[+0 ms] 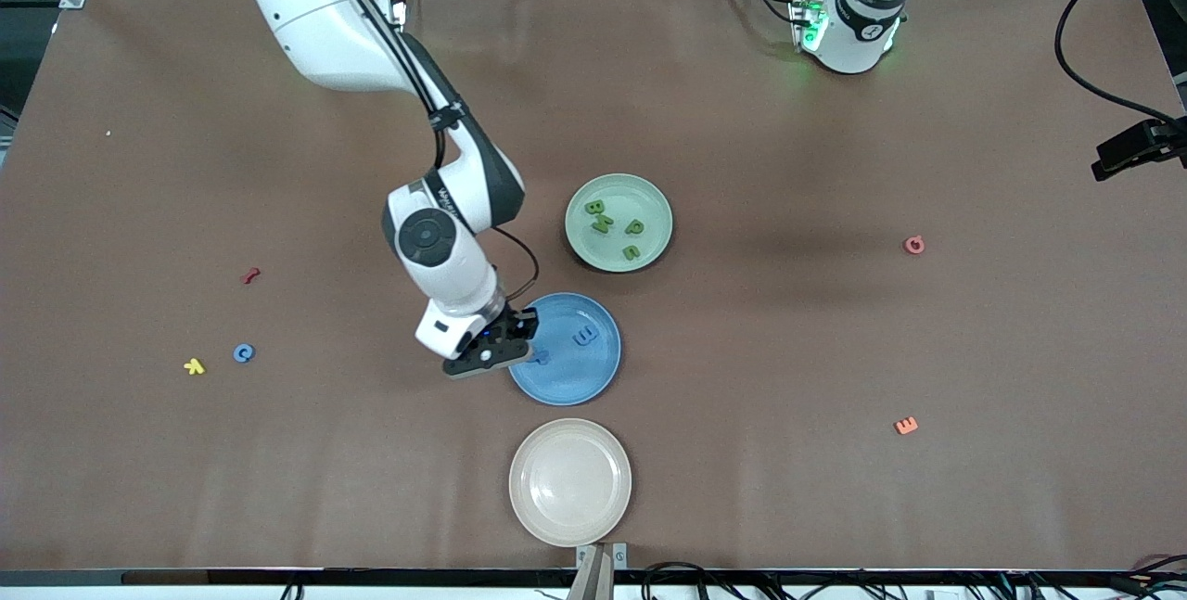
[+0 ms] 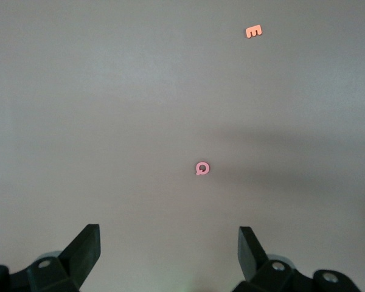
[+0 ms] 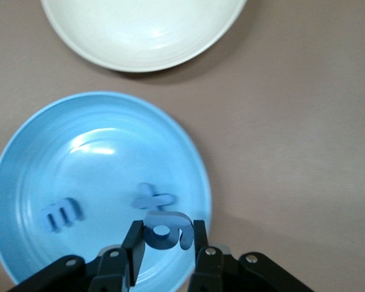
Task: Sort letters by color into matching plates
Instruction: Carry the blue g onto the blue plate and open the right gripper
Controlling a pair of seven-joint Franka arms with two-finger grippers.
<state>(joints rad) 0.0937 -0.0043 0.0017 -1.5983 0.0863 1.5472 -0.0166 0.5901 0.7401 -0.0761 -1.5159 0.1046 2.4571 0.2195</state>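
Right gripper (image 3: 165, 243), blue letter (image 3: 164, 231) half-hidden

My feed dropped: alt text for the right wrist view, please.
The right gripper holds a blue letter over the blue plate, where two blue letters already lie. The empty cream plate sits beside it.

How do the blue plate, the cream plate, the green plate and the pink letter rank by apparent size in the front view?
1. Cream plate, marginally largest, though it sits nearest the camera.
2. Blue plate and green plate: too alike to rank.
3. Pink letter, by far the smallest.
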